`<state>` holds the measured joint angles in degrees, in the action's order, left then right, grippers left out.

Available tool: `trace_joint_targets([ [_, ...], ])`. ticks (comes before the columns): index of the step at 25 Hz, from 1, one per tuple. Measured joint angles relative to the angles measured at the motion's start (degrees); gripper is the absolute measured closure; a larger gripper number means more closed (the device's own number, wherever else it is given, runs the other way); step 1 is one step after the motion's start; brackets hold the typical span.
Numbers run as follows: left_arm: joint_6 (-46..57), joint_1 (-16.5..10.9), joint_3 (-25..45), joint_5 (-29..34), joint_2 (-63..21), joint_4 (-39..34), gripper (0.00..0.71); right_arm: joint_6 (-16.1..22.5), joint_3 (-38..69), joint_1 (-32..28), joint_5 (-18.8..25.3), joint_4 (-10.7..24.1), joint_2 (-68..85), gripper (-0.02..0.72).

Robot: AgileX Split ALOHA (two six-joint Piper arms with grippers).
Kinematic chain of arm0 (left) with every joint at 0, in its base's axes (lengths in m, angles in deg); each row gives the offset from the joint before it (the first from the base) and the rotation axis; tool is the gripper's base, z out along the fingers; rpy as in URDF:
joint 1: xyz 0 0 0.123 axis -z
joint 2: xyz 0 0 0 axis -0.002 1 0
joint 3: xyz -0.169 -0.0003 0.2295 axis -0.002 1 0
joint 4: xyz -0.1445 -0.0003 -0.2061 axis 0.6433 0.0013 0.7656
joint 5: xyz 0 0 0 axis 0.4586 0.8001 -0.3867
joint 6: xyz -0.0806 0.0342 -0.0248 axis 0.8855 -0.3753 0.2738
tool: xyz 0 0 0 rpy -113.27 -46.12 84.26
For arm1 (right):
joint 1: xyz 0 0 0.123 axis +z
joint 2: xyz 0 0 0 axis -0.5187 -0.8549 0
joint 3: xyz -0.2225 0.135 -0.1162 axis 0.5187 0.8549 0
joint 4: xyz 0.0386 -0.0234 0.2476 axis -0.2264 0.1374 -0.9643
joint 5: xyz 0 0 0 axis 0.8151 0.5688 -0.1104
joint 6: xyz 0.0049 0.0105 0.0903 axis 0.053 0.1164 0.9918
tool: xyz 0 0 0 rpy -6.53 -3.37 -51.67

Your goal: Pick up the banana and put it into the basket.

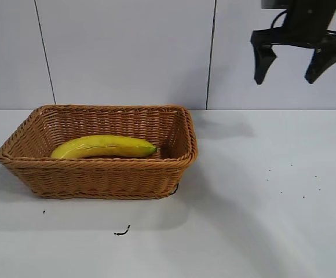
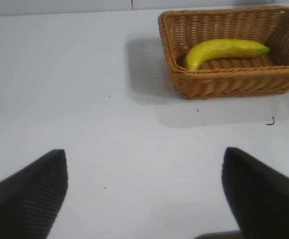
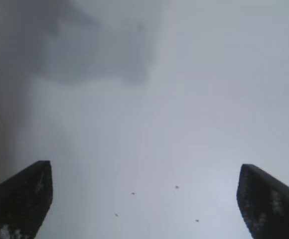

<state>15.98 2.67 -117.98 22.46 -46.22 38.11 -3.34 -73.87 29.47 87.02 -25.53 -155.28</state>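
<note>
While the long, curved, glossy yellow banana [image 1: 104,146] with its greenish tip lies lengthwise inside the rectangular tan-brown woven wicker basket [image 1: 98,174], both tools are clear of it. The basket stands on the white desk [image 1: 260,197], toward the exterior view's left. The right tool [image 1: 293,68] hangs high above the desk, well apart from the basket, fingers spread wide and holding nothing. The left tool [image 2: 144,191], seen only in its wrist view, is likewise spread wide and empty, well above the desk surface.
</note>
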Motion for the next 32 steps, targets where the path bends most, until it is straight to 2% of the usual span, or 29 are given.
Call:
trace_joint_targets([
  [7, 0.0, 0.0, 0.0, 0.0, 0.0, 0.0, 0.075, -1.08, 11.11, 1.66, 0.21, -1.51, 1.24, 0.014],
  [15, 0.0, 0.0, 0.0, 0.0, 0.0, 0.0, 0.075, -1.88, 32.81, 4.48, 0.45, -2.5, 11.15, 0.014],
  [27, 0.0, 0.0, 0.0, 0.0, 0.0, 0.0, 0.075, -1.43, 64.4, 4.82, 0.44, -2.84, 43.33, 0.014],
  [32, 0.0, 0.0, 0.0, 0.0, 0.0, 0.0, 0.075, -1.43, 73.19, 4.82, -3.39, -2.84, 60.37, 0.014],
])
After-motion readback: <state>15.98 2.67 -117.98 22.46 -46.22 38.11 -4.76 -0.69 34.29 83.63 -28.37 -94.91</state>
